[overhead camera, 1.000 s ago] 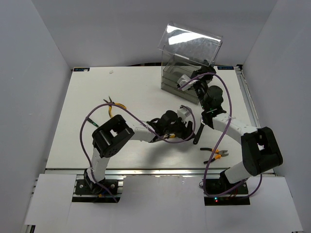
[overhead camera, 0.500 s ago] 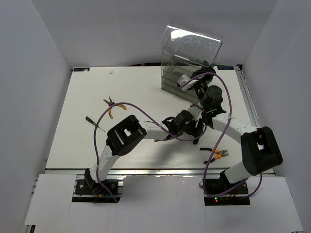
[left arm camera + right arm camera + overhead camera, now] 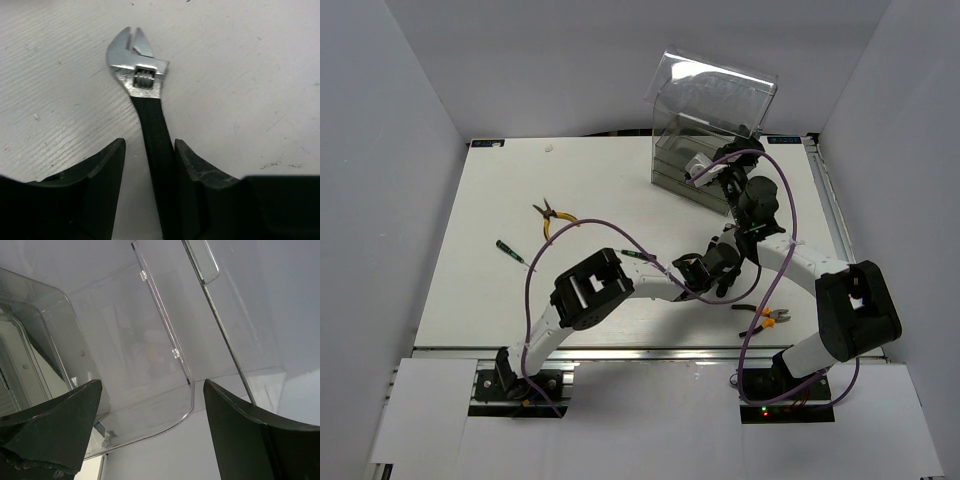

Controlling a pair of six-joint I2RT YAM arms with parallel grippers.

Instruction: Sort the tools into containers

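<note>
A silver-headed adjustable wrench [image 3: 138,70] with a black handle lies flat on the white table. My left gripper [image 3: 150,145] straddles that handle; the right finger [image 3: 192,170] touches it and a gap remains at the left finger [image 3: 107,170]. From above, the left gripper [image 3: 720,268] covers most of the wrench. My right gripper [image 3: 718,165] stands open at the front of the smoky clear cabinet of containers [image 3: 705,120]. In the right wrist view the right gripper [image 3: 150,385] has only a clear plastic panel [image 3: 150,340] ahead of it.
Yellow-handled pliers [image 3: 552,215] and a thin screwdriver [image 3: 510,250] lie at the left. A second screwdriver [image 3: 638,256] lies beside the left forearm. Orange-handled cutters [image 3: 767,318] rest near the right arm's base. Purple cables loop over both arms.
My left arm has reached right across the table to the wrench, and its fingers have narrowed around the handle. The right arm has stayed at the cabinet.
</note>
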